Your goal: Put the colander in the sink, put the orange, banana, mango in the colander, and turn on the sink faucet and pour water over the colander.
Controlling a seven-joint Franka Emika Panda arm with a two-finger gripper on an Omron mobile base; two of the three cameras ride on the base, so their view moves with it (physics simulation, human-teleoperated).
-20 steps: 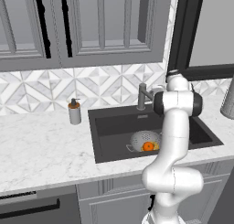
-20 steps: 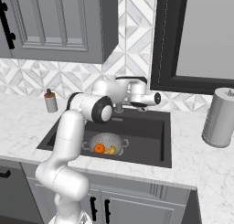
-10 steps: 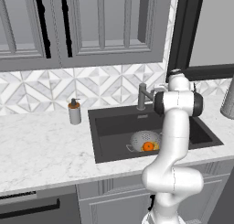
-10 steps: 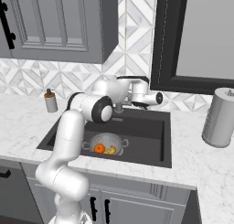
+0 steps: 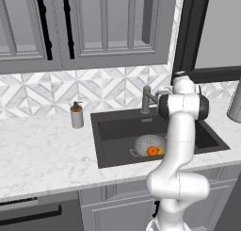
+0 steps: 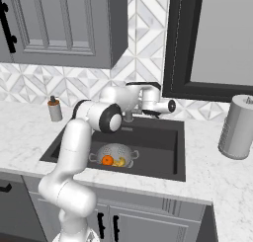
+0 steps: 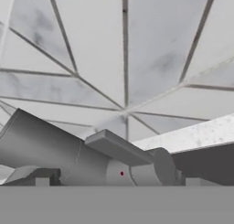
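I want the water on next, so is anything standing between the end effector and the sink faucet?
Nothing visible does. In the hand view the sink faucet lies right ahead of the open end effector, close up, with tiled wall behind. The colander sits low in the sink, and the soap dispenser stands off to the side.

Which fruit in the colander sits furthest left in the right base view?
The orange: the round, bright orange one at the left of the colander. The yellow fruit beside it lies to its right.
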